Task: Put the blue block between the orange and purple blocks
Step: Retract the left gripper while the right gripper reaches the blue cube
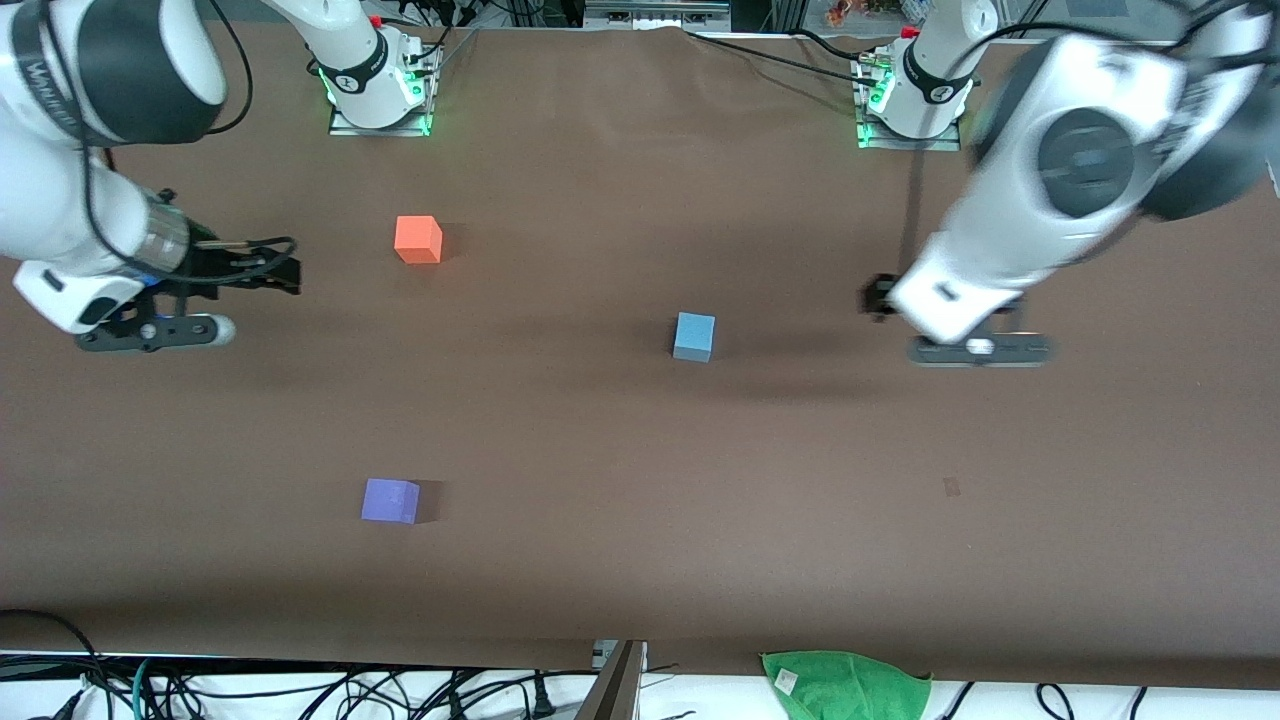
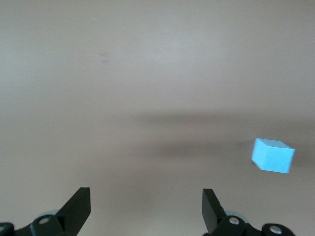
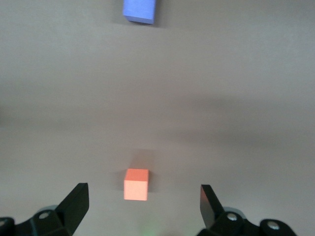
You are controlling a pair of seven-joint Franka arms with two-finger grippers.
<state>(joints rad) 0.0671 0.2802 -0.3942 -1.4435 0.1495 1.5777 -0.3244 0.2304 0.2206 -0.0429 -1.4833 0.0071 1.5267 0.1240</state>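
Observation:
The light blue block (image 1: 694,336) sits near the middle of the brown table; it also shows in the left wrist view (image 2: 273,155). The orange block (image 1: 418,239) lies farther from the front camera, toward the right arm's end. The purple block (image 1: 390,500) lies nearer the camera, about in line with the orange one. My left gripper (image 1: 880,297) hovers over bare table beside the blue block, toward the left arm's end, open and empty (image 2: 146,204). My right gripper (image 1: 285,272) hovers beside the orange block, open and empty (image 3: 143,194). Its wrist view shows the orange block (image 3: 136,184) and the purple block (image 3: 140,11).
A green cloth (image 1: 845,685) lies at the table's near edge, with cables and a metal bracket (image 1: 615,685) along that edge. A small dark mark (image 1: 951,486) is on the table surface.

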